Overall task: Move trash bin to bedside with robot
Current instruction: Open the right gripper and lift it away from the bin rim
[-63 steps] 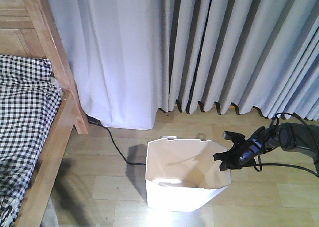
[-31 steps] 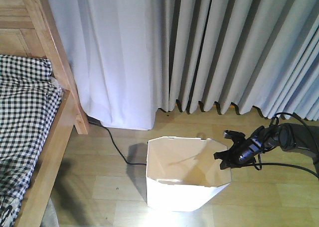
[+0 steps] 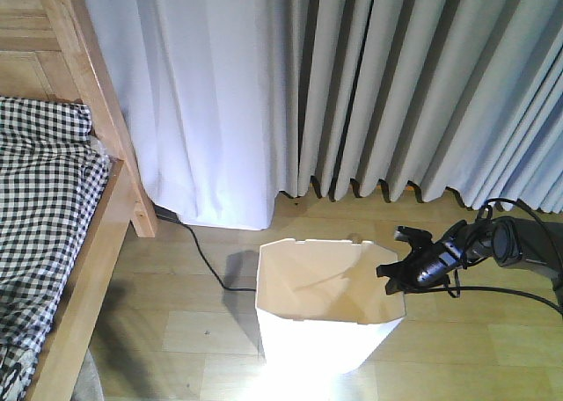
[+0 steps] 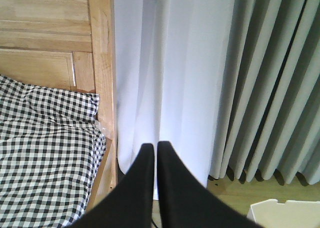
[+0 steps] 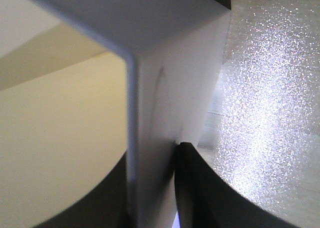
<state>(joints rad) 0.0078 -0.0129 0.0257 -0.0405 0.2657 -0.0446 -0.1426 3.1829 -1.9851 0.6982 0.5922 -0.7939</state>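
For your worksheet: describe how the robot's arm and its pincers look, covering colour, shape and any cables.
The right pincer is small and black on a slender dark arm, with thin black cables looping around it. The left pincer shows two smooth, matte black fingers tapering to narrow tips. No markings are visible.

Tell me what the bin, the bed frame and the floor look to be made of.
Trash bin: likely plastic; thin white faceted walls with a smooth, slightly glossy face.
Bed frame: light-brown wood; grain and panel joints show.
Floor: wood or wood-look planks with seams; glare suggests a sealed surface, though which it is cannot be told.
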